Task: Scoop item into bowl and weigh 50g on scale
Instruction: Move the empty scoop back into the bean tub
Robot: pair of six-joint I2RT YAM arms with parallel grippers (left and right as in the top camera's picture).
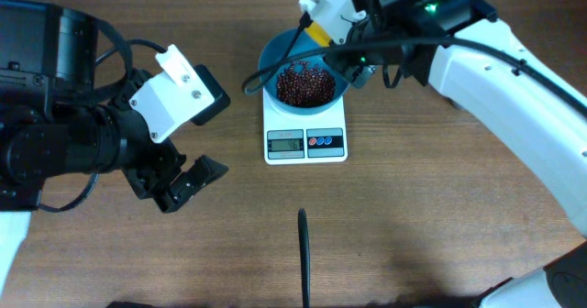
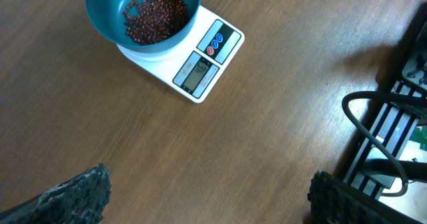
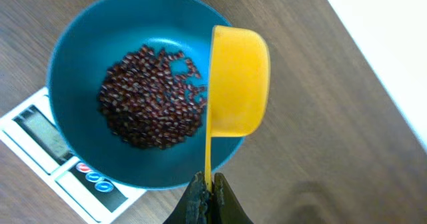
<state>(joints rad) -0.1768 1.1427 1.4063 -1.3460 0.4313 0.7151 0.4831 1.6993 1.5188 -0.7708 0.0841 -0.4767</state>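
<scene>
our right tool (image 3: 208,185) is clenched on the handle of the yellow scoop (image 3: 237,84), tipped above the rim of the bowl (image 3: 75,59). the beans (image 3: 150,114) heap in that bowl on the scale (image 1: 305,143). our left tool (image 2: 208,194) hangs released. if the scoop bumps the rim, we could skew the reading.

the brown wood-grain table (image 1: 440,207) is carrying the white scale (image 1: 305,143), which is sitting toward 12 o'clock, its display facing 6 o'clock. a thin dark strip (image 1: 304,253) is lying toward 6 o'clock.
</scene>
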